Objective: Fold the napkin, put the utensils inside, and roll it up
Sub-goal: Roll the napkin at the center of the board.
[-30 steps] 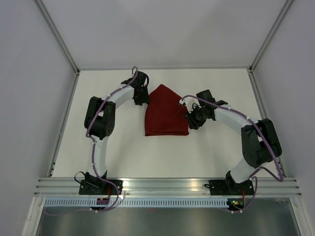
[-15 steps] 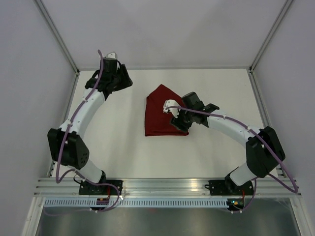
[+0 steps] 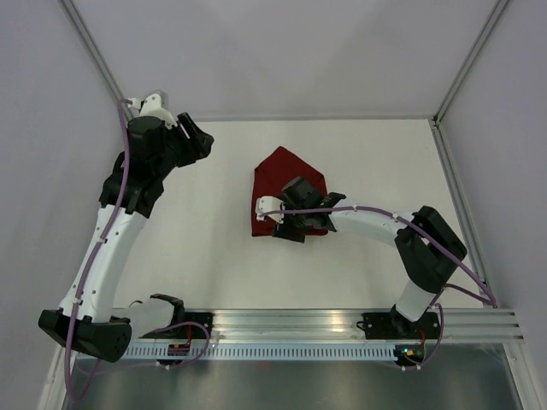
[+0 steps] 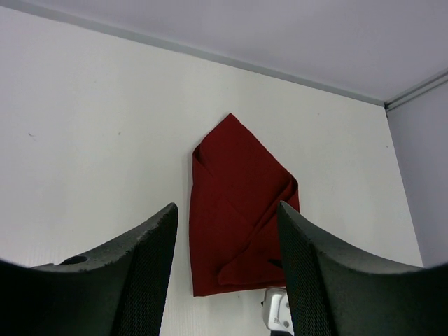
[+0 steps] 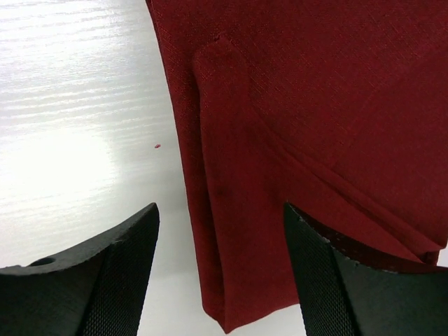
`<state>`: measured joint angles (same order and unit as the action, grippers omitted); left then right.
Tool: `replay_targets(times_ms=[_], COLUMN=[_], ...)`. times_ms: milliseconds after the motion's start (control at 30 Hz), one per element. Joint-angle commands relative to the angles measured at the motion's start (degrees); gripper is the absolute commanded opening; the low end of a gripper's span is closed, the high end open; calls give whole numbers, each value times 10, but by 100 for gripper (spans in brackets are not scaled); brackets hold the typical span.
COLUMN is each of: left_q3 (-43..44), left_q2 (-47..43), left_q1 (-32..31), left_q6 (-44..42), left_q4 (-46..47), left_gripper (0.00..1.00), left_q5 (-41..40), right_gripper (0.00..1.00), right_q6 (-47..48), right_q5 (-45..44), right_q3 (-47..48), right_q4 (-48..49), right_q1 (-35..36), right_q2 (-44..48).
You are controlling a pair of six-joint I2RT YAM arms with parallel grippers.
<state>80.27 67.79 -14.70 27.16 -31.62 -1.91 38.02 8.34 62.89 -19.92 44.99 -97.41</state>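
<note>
The right hand (image 3: pixel 287 225) hovers low over the near left part of the napkin (image 3: pixel 289 175), its two fingers spread apart with nothing between them. A second ago it sat at the napkin's right edge. It has since crossed over the cloth and opened.

The left hand (image 3: pixel 195 142) is also spread apart and empty. It was beside the napkin's far left edge a second ago. The arm has since swung up and away to the far left corner of the counter (image 3: pixel 197 256), well apart from the cloth, and its camera looks back at the napkin from there.

The dark red napkin lies flat near the middle of the counter. It is folded into a house-like shape, with a point at the far end and a straight near edge, and looks unmoved. Both hands have let go, so the folding step seems finished or paused. Adding the utensil and rolling likely remain.

No fork shows in any view. A long raised ridge (image 5: pixel 210 119) runs down the napkin's left side in the right wrist view. I cannot tell whether it is a fold or something lying underneath. From above, the right hand hides the napkin's near edge.
</note>
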Motion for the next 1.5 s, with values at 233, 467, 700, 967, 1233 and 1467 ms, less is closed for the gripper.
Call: replay_targets(times_ms=[233, 467, 700, 967, 1233, 1467], left_q3=[-35, -56, -82, -105, -123, -144], left_q2=[-43, -54, -58, -64, -75, -95], left_q1=[0, -1, -2, -1, -2, -9], left_q6=[6, 1, 1, -5, -13, -18], left_q4=[-22, -23, -14, -9, -5, 2], left_gripper=[64, 64, 63, 63, 64, 64], left_q5=[16, 35, 58, 77, 93, 96], right_gripper=[79, 78, 71, 59, 49, 41], right_q6=[25, 21, 23, 21, 31, 43], right_q5=[-51, -39, -38, -6, 51, 103], right_q3=[7, -8, -1, 13, 65, 108], right_q4=[63, 64, 53, 18, -64, -157], right_q1=[4, 3, 3, -10, -36, -47], right_q2=[-52, -52, -81, -110, -154, -207])
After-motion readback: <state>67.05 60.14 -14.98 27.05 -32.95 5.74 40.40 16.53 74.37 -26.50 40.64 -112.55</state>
